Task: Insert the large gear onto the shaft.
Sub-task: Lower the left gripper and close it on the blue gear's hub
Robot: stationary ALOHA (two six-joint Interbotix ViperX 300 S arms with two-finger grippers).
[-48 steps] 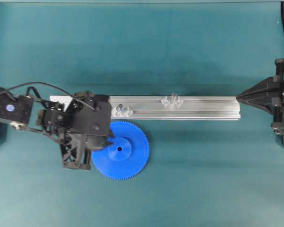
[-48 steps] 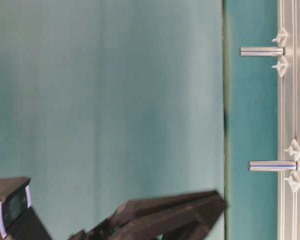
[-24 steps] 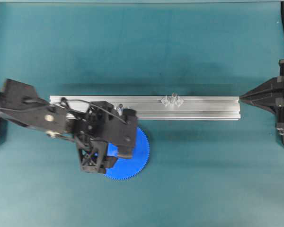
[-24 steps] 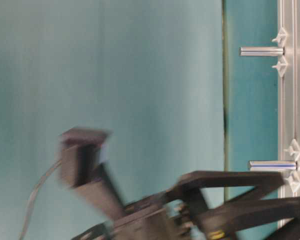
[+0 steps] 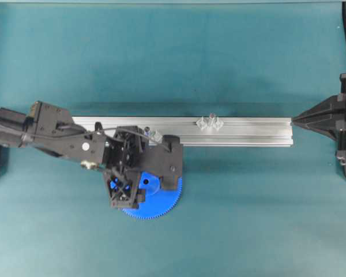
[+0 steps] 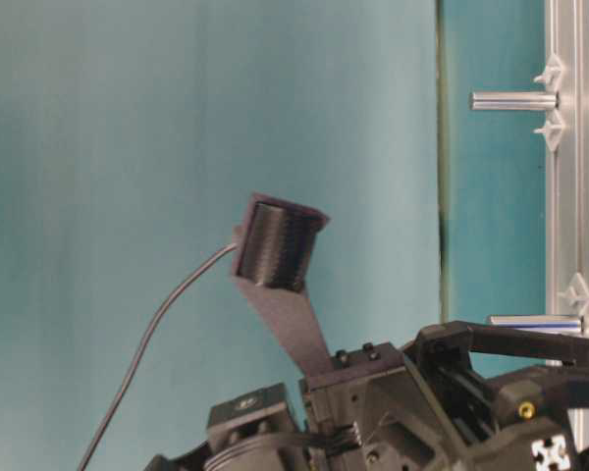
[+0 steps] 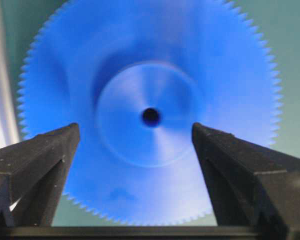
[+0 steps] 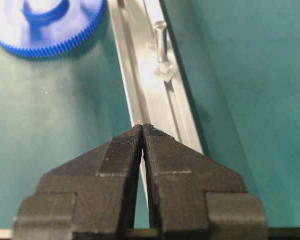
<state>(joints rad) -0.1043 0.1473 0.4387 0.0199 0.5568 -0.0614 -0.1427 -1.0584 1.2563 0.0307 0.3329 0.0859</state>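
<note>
The large gear lies flat on the teal table, just in front of the rail and mostly covered by my left arm. In the left wrist view the gear fills the frame. My left gripper is open wide above it, one finger on each side of the raised hub, gripping nothing. Two shafts stand on the rail: one in the open, the other at the edge of my left wrist. My right gripper is shut and empty at the rail's right end.
The long aluminium rail runs left to right across the middle of the table. The table-level view shows both pins, with the left arm's camera mount in front. Black arm bases stand at both table sides.
My left arm has swung right until it hangs over the gear, and its gripper has opened wide. The gear has stayed in place. The right gripper has barely moved.
</note>
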